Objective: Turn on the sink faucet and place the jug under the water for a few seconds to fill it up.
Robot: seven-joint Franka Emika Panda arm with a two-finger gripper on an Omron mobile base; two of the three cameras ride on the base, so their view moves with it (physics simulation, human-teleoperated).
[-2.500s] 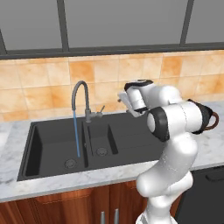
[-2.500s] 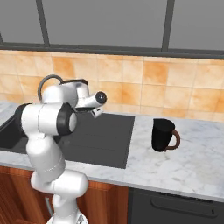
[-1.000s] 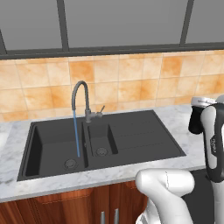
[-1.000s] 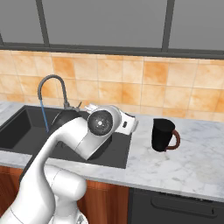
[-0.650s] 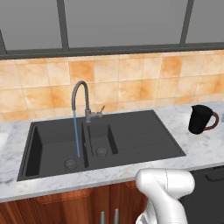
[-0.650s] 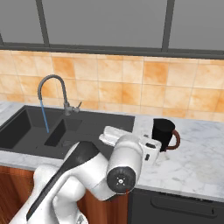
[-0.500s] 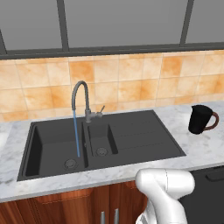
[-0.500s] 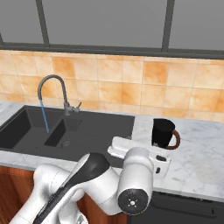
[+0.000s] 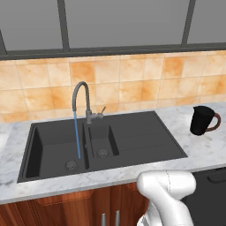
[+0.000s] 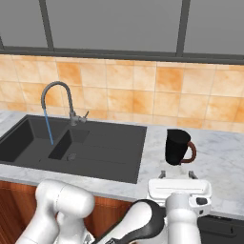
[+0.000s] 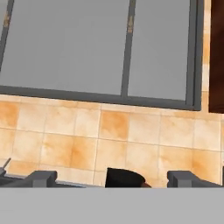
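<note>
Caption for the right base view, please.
Water runs from the faucet into the sink; open gripper faces the jug on the counter.

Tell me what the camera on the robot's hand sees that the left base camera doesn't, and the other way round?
The hand view alone shows the two dark fingertips of the open gripper, spread wide either side of the jug. The left base view alone shows the sink, the sink faucet with the water running into the large basin, and the marble counter. Both show the jug, the orange wall tiles and the window above them.
</note>
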